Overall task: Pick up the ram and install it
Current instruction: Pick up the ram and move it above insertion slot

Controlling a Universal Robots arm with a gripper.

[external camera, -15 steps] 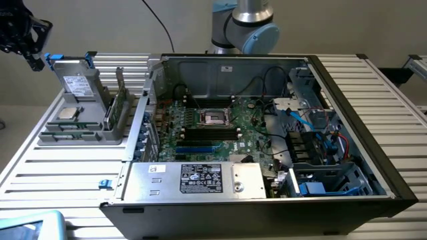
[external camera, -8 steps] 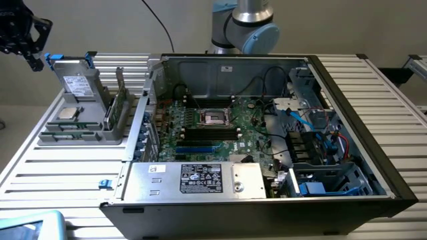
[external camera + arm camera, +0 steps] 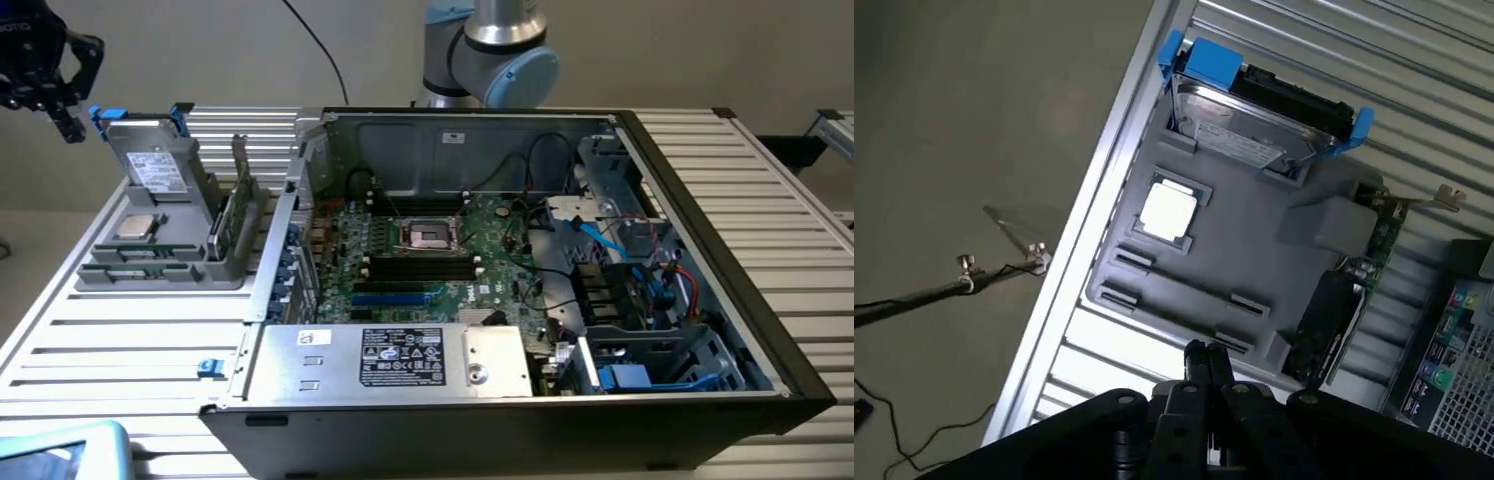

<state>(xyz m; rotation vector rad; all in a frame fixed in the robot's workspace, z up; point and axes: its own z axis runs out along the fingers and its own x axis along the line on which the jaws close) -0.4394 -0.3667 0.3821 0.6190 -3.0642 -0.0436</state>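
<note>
Exterior view coverage placed the gripper (image 3: 64, 118) at the upper left of the frame, off the far left corner of the slatted worktop (image 3: 120, 340) and touching nothing. At the exterior view's left a grey holder (image 3: 160, 275) was set on the worktop. It was loaded with a boxy drive (image 3: 150, 160) with blue tabs, a square processor (image 3: 138, 225) and the ram (image 3: 230, 225). An open computer case (image 3: 707, 210) was laid across the centre and right. Its motherboard (image 3: 501, 262) was exposed, with a row of black slots (image 3: 420, 266), and the arm (image 3: 501, 50) was mounted behind it.

The state of the fingers (image 3: 1196, 372) was settled by the wrist view: they were pressed together, with nothing gripped between them. They were hung over the worktop's edge, just short of the holder (image 3: 1184, 290). The floor (image 3: 964, 120) and a cable (image 3: 914, 295) lying on it were also taken in there, as were narrow slots in the holder's flat deck.

The ram (image 3: 1346, 300) was stood on its long edge in slots across the holder's near end, well apart from the fingers. It was seen as long, thin green sticks. White stickers could be made out. A metal bracket (image 3: 1444, 195) was seen at the far end of a separate card, on the holder's side nearest the case.
</note>
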